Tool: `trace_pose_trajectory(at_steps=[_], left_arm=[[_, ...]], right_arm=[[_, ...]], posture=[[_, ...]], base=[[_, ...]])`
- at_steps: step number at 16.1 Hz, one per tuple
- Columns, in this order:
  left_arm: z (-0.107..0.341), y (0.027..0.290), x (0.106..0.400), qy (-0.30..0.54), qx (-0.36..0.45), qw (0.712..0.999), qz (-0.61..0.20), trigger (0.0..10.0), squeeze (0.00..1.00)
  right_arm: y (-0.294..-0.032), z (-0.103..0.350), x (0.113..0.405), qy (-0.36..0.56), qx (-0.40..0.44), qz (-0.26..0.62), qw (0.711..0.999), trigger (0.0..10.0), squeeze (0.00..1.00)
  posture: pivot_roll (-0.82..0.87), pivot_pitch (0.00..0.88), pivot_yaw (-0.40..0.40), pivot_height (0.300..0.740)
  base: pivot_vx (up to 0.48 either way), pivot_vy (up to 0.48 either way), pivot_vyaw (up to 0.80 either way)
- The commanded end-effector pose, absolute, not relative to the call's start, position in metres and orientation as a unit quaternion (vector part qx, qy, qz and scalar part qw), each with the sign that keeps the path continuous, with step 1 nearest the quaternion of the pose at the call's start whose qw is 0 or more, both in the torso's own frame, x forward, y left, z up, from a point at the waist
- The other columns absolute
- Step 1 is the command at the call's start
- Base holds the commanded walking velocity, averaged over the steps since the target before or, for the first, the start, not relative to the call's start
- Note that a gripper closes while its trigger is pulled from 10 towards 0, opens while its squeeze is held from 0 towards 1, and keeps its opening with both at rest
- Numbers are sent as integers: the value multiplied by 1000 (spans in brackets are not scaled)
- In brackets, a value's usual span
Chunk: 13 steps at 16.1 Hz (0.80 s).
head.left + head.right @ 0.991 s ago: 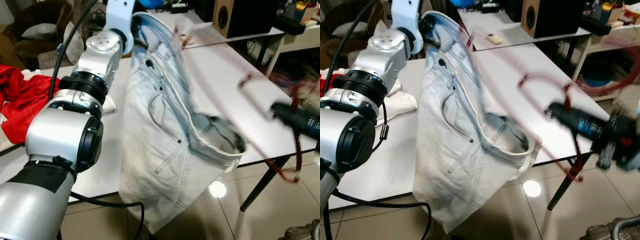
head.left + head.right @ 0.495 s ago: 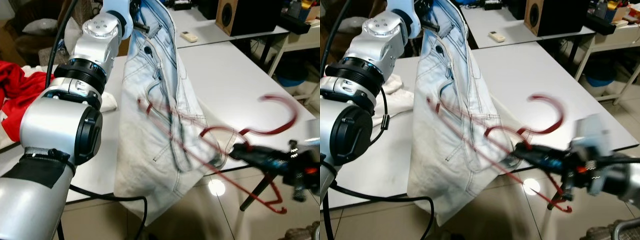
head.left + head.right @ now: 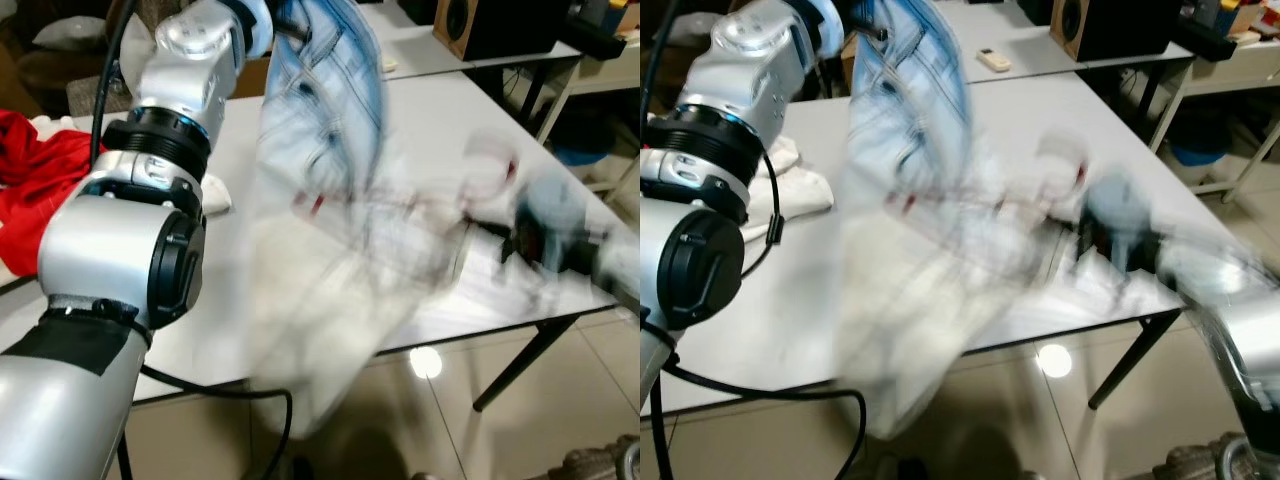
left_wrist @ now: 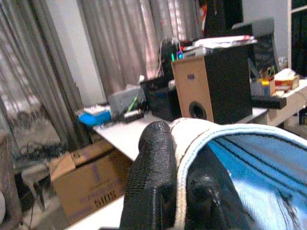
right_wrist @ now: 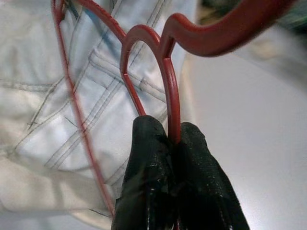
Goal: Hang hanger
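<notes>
A: On the white desk point(image 3: 440, 110) we count one pair of jeans point(image 5: 62, 91), one red hanger point(image 5: 165, 72).

B: We confirm. Left gripper point(image 4: 168, 191) clenched on the waistband, raised; right gripper point(image 5: 168, 191) grasping the hanger against the denim. Head views blurred.

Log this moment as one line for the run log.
left gripper: holds jeans up | right gripper: clamps red hanger against jeans | hanging: not done
</notes>
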State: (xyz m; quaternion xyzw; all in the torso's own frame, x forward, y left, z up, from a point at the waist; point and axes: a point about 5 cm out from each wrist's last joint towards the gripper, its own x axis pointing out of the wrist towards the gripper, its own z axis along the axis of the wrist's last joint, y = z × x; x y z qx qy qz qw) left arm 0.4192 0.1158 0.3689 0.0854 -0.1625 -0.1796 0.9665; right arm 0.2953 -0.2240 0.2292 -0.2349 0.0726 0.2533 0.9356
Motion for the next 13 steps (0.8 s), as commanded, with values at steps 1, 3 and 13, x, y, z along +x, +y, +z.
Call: trace_pose_trajectory(at_steps=[1, 3, 13], left_arm=[[399, 132, 412, -218, 71, 962, -151, 10000, 0], [421, 146, 404, -268, 29, 953, -138, 10000, 0], [165, 137, 379, 39, 113, 983, -143, 10000, 0]], right_arm=[[-237, 266, 315, -36, -244, 148, 958, 10000, 0], [-239, 305, 321, -138, -213, 111, 961, 10000, 0], [-232, 214, 255, -2, -287, 291, 913, 10000, 0]], posture=[[-130, 0, 42, 740], [-129, 0, 37, 740], [-182, 35, 82, 740]], base=[[0, 0, 0], [0, 0, 0], [0, 0, 0]])
